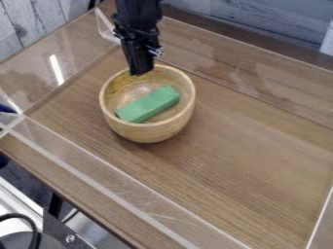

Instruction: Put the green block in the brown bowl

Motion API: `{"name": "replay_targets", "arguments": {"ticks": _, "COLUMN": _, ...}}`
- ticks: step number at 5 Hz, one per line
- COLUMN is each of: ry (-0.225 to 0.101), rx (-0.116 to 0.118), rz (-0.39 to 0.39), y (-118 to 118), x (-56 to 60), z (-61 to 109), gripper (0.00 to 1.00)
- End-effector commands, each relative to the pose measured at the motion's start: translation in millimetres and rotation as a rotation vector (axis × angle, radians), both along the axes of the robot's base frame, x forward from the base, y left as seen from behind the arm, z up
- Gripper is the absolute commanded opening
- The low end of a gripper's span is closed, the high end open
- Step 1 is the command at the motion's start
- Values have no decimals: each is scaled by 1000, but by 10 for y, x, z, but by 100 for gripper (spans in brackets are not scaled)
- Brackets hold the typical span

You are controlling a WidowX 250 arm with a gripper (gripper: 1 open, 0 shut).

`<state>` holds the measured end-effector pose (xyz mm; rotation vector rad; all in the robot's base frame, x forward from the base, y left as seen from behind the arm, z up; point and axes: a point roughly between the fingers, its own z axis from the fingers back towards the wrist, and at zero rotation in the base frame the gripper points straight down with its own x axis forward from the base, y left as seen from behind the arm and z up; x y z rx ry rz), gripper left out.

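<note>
The green block (147, 104) lies flat inside the brown bowl (181, 122), slanting from lower left to upper right on the bowl's paler floor. My gripper (138, 70) hangs just above the bowl's far rim, black and pointing down. Its fingers are shut together with nothing between them. The block is apart from the gripper, below and slightly nearer the camera.
The bowl stands on a wooden tabletop (247, 146) enclosed by low clear plastic walls (78, 165). A white wall runs along the back left, and dark cables show at the bottom left corner.
</note>
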<state>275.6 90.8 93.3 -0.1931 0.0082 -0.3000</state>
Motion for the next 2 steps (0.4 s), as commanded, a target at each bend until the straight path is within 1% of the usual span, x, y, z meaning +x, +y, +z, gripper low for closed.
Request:
{"name": "replay_targets", "arguments": {"ticks": 1, "ry": -64, "rx": 22, "rz": 2, "y": 53, "x": 94, "z": 183, "gripper": 0}}
{"name": "replay_targets", "arguments": {"ticks": 2, "ry": -65, "rx": 21, "rz": -1, "y": 53, "x": 94, "z": 197, "gripper": 0}}
